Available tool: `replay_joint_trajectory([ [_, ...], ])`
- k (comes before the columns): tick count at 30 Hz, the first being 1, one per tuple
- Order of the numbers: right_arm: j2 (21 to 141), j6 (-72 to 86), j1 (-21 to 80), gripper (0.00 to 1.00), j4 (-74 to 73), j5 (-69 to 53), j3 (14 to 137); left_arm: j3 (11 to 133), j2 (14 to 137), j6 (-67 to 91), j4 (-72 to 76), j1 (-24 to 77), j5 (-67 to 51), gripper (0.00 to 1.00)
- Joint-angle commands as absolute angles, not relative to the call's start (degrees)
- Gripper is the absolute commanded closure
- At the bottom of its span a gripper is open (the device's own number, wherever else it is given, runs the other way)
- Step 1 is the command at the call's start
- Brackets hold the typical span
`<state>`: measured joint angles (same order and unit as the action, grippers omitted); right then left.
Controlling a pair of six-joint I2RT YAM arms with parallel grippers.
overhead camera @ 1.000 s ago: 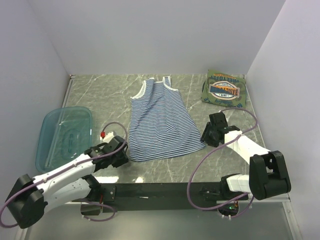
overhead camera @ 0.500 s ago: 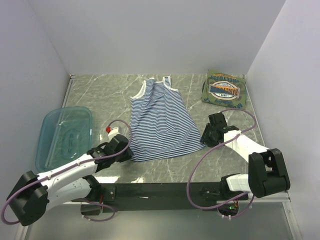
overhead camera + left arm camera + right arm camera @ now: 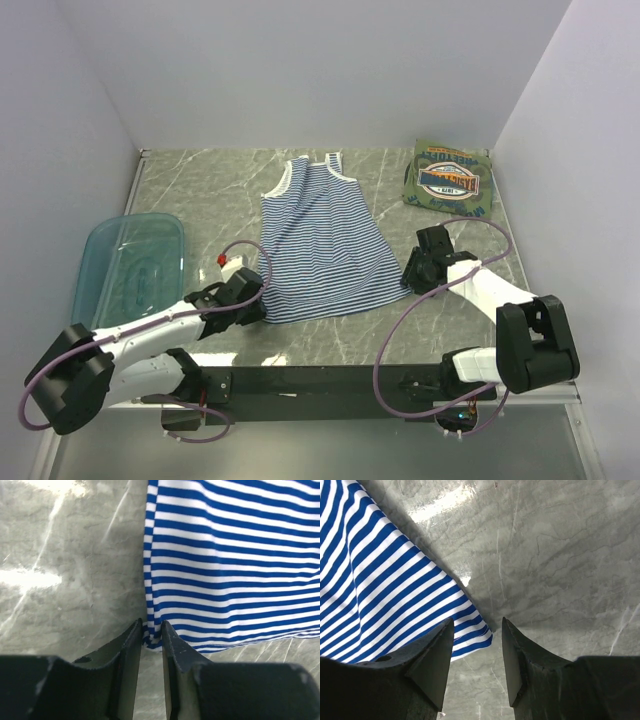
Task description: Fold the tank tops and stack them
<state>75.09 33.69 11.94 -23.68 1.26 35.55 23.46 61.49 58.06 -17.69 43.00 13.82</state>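
At 7 o'clock of the striped tank top [image 3: 325, 240], lying flat mid-worktop [image 3: 200, 190], the left hand [image 3: 151, 627] shows just 1 narrow slit between its fingers, with the hem corner in it. Pinched or not, can't tell. At 4 o'clock the right hand [image 3: 477, 625] stands well apart over the other corner, gripping nothing.

No legible text anywhere. Only candidate: the oval graphic [image 3: 450, 181] on the olive-green tank top [image 3: 474, 205], top view. It has banded lettering in white and orange, too small to read. Striped tank top [image 3: 320, 240] is plain stripes, with no label or number showing in either wrist view.
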Motion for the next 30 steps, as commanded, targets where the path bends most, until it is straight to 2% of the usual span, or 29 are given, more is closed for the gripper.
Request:
replay_joint_trajectory([
  [1, 75.5, 34.5, 11.4, 0.50, -23.6, 2.0, 35.7, 24.5, 63.4, 58.4, -16.6, 43.2, 13.9, 0.71],
  [4, 76.3, 34.8, 11.6, 0.50, -22.7, 1.4, 34.9, 24.4, 63.9, 58.8, -16.3, 43.2, 14.3, 0.73],
  [6, 77.0, 35.1, 11.6, 0.52, -21.4, 0.4, 33.7, 24.6, 64.5, 59.1, -16.5, 43.2, 14.7, 0.77],
  [8, 77.0, 35.2, 11.8, 0.58, -20.5, 0.2, 32.9, 24.9, 64.9, 59.6, -16.7, 43.2, 14.9, 0.82],
  [9, 76.9, 35.3, 11.7, 0.72, -19.7, -1.1, 32.3, 25.0, 65.0, 59.5, -16.8, 43.1, 14.9, 0.88],
  [10, 76.8, 35.5, 11.8, 0.82, -19.5, -1.5, 32.2, 25.3, 64.7, 59.5, -16.9, 43.2, 14.8, 0.93],
  [11, 76.3, 35.6, 11.8, 0.97, -19.5, -2.4, 32.3, 25.5, 64.5, 59.3, -17.0, 43.2, 14.5, 1.00],
  [12, 75.8, 35.6, 11.7, 1.00, -19.7, -2.8, 32.5, 26.0, 64.3, 59.2, -17.5, 43.2, 14.5, 1.00],
  [18, 62.2, 34.6, 11.7, 1.00, -28.8, -4.4, 39.7, 36.5, 55.5, 56.5, -28.5, 43.2, 14.4, 1.00],
  [23, 49.1, 33.0, 11.6, 1.00, -40.4, -2.6, 59.7, 54.6, 46.4, 54.2, -39.5, 43.1, 17.5, 1.00],
  [27, 45.7, 32.5, 11.6, 1.00, -45.0, -3.8, 79.7, 69.8, 45.0, 51.6, -43.2, 43.1, 18.9, 0.99],
  [30, 45.5, 32.6, 11.6, 1.00, -46.1, -6.1, 90.0, 83.3, 45.6, 49.6, -44.4, 43.1, 20.3, 0.99],
])
